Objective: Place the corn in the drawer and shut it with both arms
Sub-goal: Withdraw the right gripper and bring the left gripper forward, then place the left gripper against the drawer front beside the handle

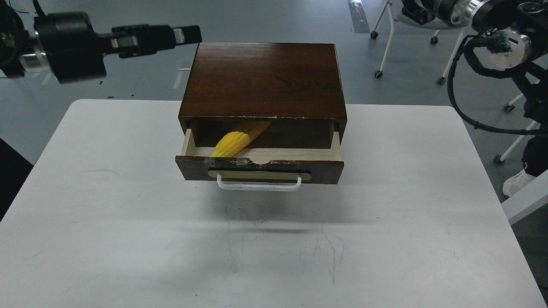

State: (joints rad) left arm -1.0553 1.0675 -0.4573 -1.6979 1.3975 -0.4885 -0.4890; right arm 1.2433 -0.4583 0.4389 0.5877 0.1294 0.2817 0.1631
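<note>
One step judged done, one left. Corn already inside the drawer, lying at a slant, tapered near end toward the front left corner, far end hidden beneath the cabinet top. Drawer pulled partway out of the cabinet, pale wood floor showing, chipped and taped top edge facing forward, white handle untouched. Remaining, by this reading: pushing the drawer front back flush with the cabinet, using the left arm.

Left end effector up and to the left of the cabinet, level with its back corner, apart from it, pointing across toward it; seen dark and side-on, so cannot tell whether fingers parted or closed; nothing visibly held. Right arm well off to the right of the cabinet, high above the table, only joint rings and cables showing; its end effector out of sight. Neither arm near the drawer front yet.
</note>
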